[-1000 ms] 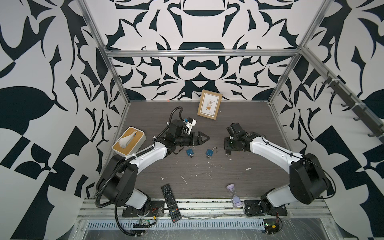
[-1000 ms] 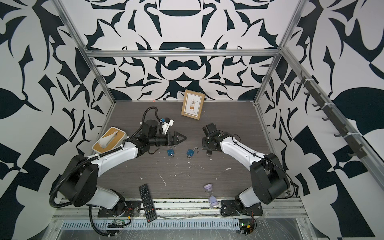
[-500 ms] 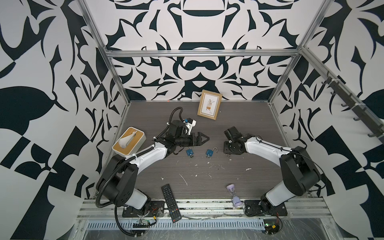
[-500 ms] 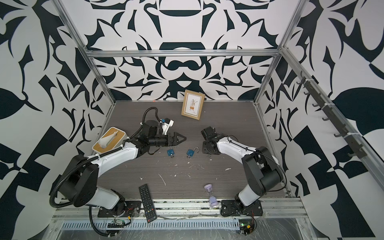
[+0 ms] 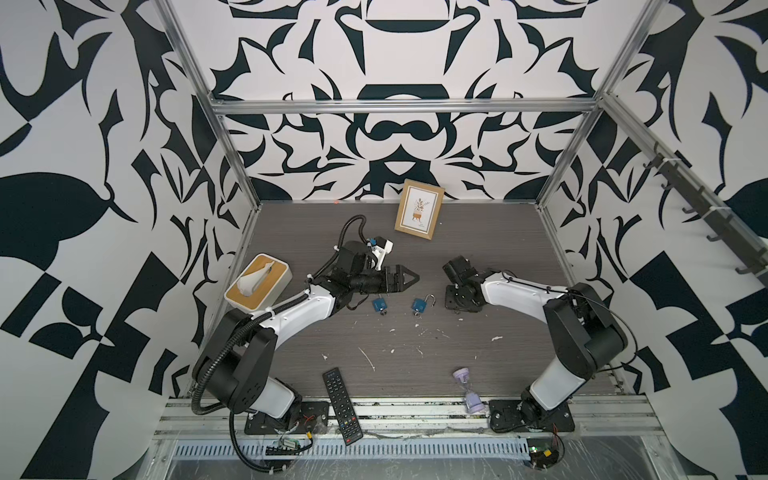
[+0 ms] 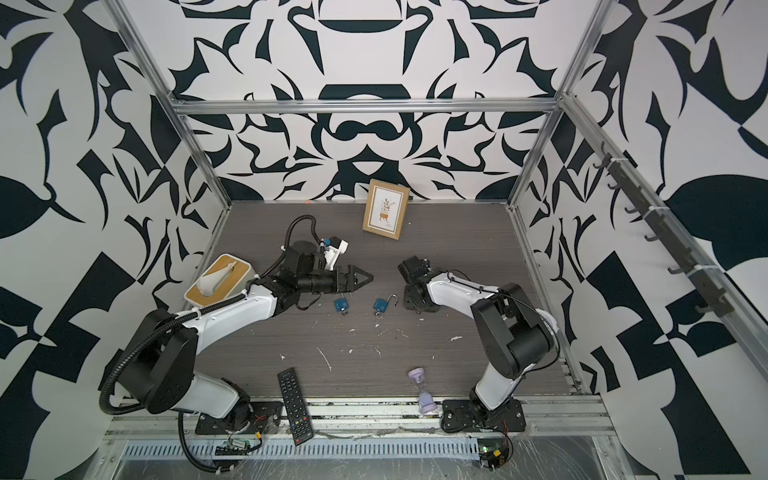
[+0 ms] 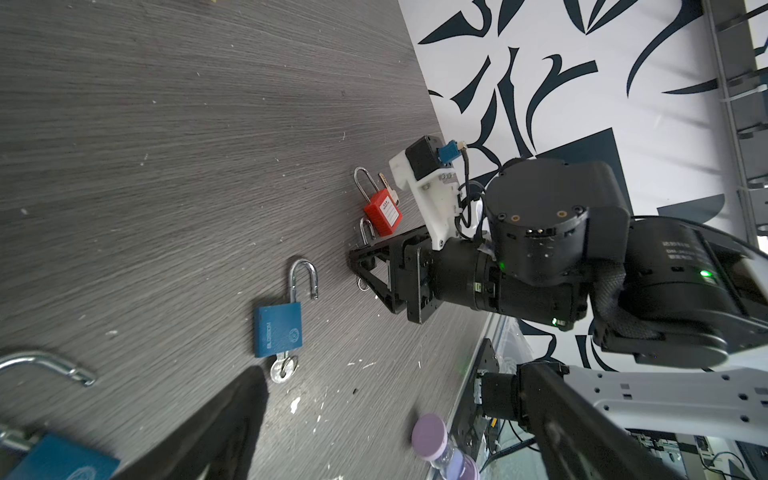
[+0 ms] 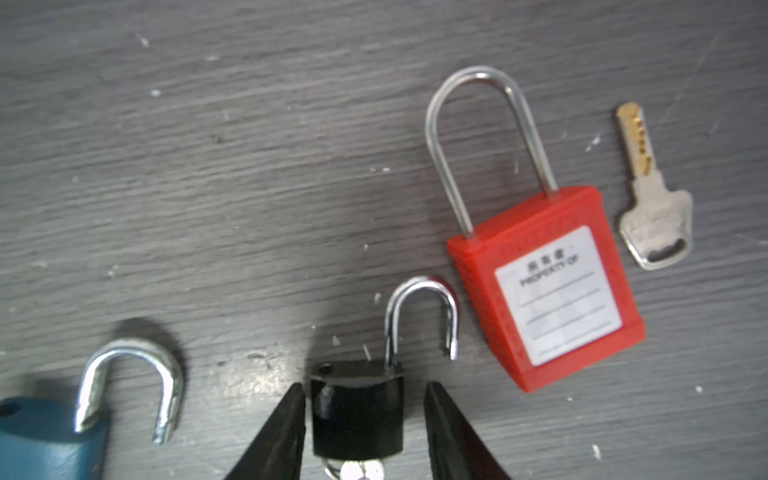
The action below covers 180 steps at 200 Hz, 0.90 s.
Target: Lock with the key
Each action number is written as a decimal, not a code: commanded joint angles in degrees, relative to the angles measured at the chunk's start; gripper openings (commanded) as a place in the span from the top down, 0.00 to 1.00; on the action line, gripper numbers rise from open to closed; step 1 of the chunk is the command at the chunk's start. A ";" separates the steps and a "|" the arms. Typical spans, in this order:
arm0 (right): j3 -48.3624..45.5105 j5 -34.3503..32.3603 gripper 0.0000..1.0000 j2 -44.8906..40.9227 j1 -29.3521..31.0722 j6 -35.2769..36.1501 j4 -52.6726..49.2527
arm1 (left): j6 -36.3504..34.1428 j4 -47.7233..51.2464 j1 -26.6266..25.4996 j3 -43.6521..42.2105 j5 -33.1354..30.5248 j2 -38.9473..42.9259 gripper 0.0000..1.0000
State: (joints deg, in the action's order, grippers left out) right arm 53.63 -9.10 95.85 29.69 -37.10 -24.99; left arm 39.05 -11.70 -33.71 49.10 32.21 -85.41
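Black lock (image 8: pixel 357 411) lies just beside red lock (image 8: pixel 548 291), shackle (image 8: pixel 419 316) popped, key (image 8: pixel 359 471) in its base. Small, hard, smooth metal, likely slides; pinch its flat sides. Right gripper (image 8: pixel 365 386) half-wide, straddling it, not clamped. Left gripper (image 5: pixel 409 277) wide, empty.

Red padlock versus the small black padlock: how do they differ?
The red plastic padlock is bigger, its long shackle seated in the body; the small black padlock has a short shackle swung open. A silver key lies loose beside the red one; an inserted key sticks from the black one's base. Both lie flat on the grey table.
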 commanded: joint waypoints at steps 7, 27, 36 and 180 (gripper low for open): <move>1.92 -1.42 0.54 0.12 0.89 -1.03 -1.05 | -0.11 -0.83 -0.13 -0.67 0.58 -0.55 0.00; 1.75 -3.68 0.54 0.26 1.15 -1.03 -1.54 | -0.11 -0.86 -0.13 -0.67 0.58 -0.67 0.00; 1.68 -3.65 0.54 0.36 1.15 -1.02 -1.55 | -0.11 -0.91 -0.15 -0.67 0.66 -0.83 0.00; 1.75 -2.66 0.64 2.59 1.20 1.35 -0.35 | 0.28 -1.77 -0.13 -0.48 1.63 -2.04 0.00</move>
State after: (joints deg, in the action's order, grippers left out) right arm 54.65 -11.20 97.67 30.63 -36.82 -24.80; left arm 39.20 -12.60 -33.74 49.10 32.86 -86.74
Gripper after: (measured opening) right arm 0.371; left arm 0.998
